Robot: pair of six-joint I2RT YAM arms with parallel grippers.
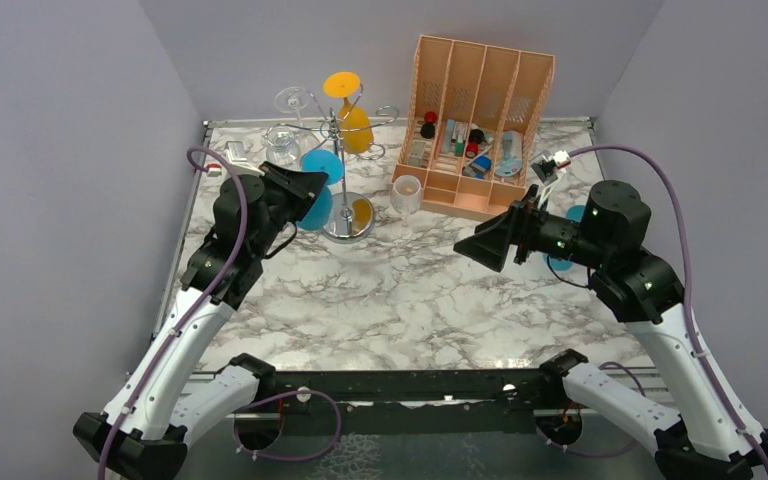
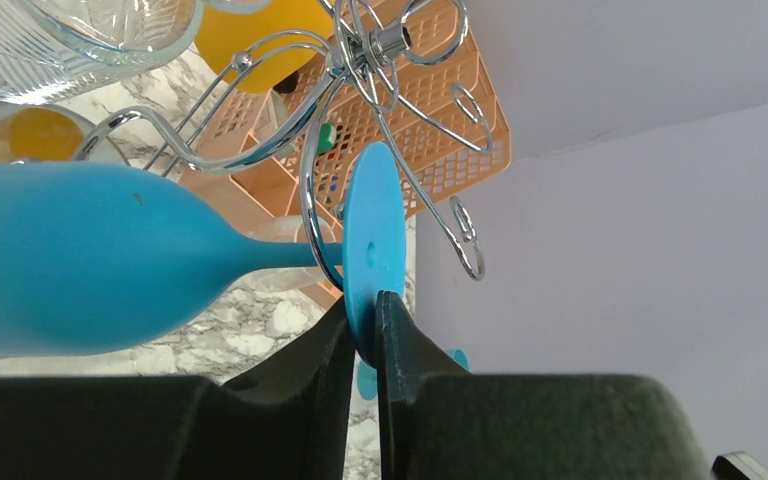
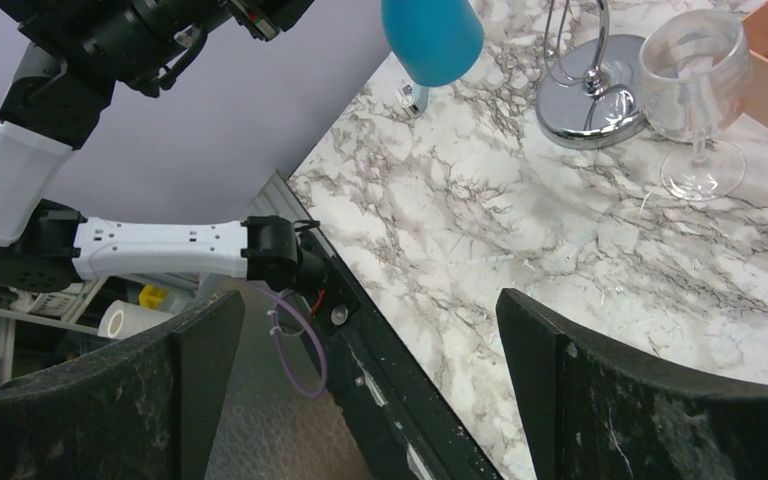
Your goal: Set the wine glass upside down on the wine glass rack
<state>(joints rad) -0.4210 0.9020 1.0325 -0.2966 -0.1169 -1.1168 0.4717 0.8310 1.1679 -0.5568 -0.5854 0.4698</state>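
Note:
The blue wine glass [image 2: 80, 255] hangs upside down, its stem in a curled arm of the silver wine glass rack [image 2: 360, 60], bowl low [image 1: 315, 212] and foot disc [image 2: 375, 235] on top. My left gripper [image 2: 362, 300] straddles the disc's lower rim; the disc sits askew between the fingers, which stand slightly parted. In the top view that gripper [image 1: 310, 188] is right against the rack [image 1: 343, 130]. My right gripper [image 1: 470, 248] hovers wide open over mid-table with nothing in it, and its own view shows the table's near edge between its jaws [image 3: 370, 310].
An orange glass [image 1: 352, 120] and a clear glass [image 1: 285, 142] also hang on the rack. A clear wine glass [image 3: 695, 75] stands upright by the rack's disc base [image 3: 585, 95]. The orange slotted organiser [image 1: 480, 100] is at the back right. Another blue glass [image 1: 560, 262] sits behind my right arm.

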